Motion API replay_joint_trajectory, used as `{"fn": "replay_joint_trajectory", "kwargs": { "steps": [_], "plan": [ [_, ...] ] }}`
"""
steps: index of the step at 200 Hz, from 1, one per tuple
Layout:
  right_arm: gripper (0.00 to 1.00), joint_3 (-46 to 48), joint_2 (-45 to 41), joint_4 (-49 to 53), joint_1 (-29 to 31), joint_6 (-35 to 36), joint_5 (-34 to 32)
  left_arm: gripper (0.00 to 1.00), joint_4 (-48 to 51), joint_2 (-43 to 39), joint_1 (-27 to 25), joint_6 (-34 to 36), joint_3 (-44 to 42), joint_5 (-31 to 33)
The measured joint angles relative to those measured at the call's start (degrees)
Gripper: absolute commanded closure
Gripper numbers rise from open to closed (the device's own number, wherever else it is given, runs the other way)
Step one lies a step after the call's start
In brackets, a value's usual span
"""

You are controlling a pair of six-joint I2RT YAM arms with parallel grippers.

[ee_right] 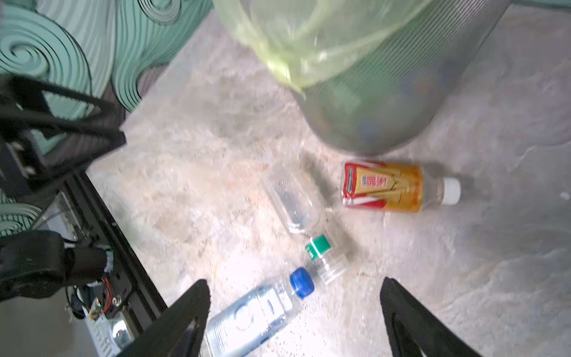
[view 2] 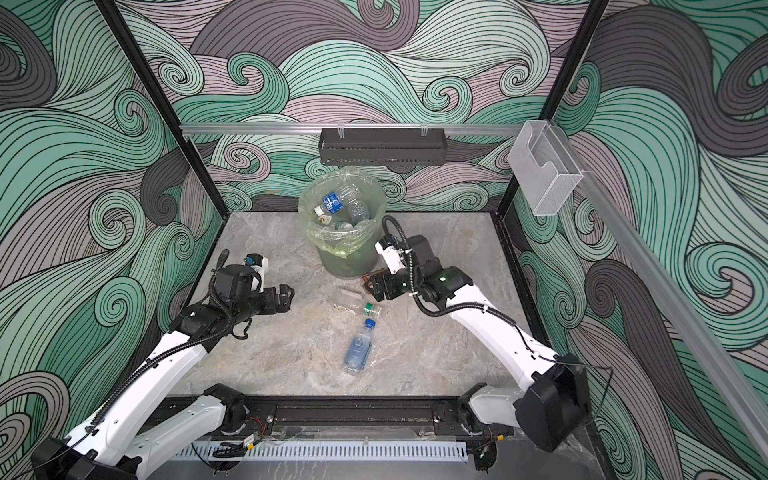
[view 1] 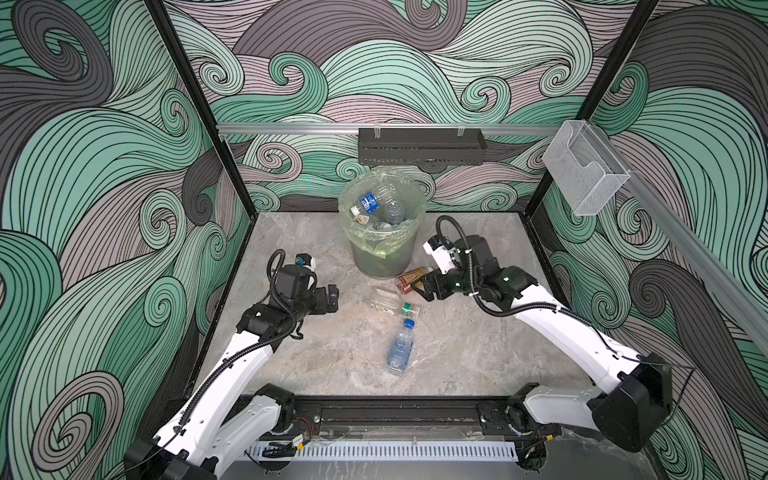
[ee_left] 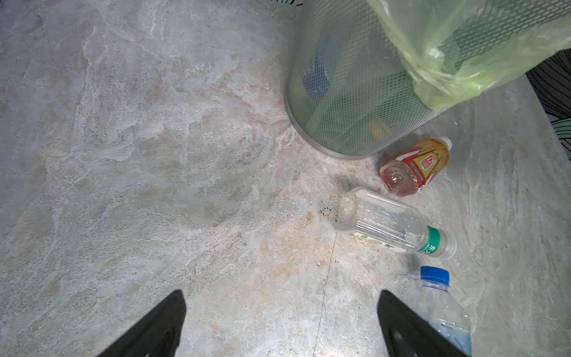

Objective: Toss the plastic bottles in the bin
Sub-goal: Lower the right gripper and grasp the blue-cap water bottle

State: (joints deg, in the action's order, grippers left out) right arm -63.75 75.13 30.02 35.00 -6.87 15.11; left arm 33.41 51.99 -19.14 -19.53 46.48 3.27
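Grey marbled tabletop (view 1: 332,361) bare lower left; amber red-labelled bottle (view 1: 411,276), clear green-banded bottle (view 1: 384,301), blue-capped bottle (view 1: 400,348) lie below round grey bag-lined bin (view 1: 380,262); left gripper (ee_left: 281,296), right gripper (ee_right: 296,284) gape empty

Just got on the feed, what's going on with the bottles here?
Several bottles already lie in the bin. Three are left on the table: an amber bottle at the bin's base, a clear bottle, and a blue-capped bottle nearest the robot. The right gripper hovers open and empty by the amber bottle; the left gripper is open, off to the left.
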Motion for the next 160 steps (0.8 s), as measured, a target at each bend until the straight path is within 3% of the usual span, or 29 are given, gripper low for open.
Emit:
{"fn": "replay_joint_trajectory", "kwargs": {
  "steps": [29, 86, 160],
  "plan": [
    [0.12, 2.8, 0.8, 1.8, 6.4, -4.1, -5.3, 0.01, 0.0, -0.2, 0.0, 0.0, 0.0, 0.5],
    [0.08, 4.0, 5.0, 6.4, 19.7, -21.1, -19.3, 0.01, 0.0, -0.5, 0.0, 0.0, 0.0, 0.9],
    [0.07, 4.1, 10.4, 8.8, 25.4, -34.5, -21.5, 0.01, 0.0, -0.5, 0.0, 0.1, 0.0, 0.8]
  ]
}}
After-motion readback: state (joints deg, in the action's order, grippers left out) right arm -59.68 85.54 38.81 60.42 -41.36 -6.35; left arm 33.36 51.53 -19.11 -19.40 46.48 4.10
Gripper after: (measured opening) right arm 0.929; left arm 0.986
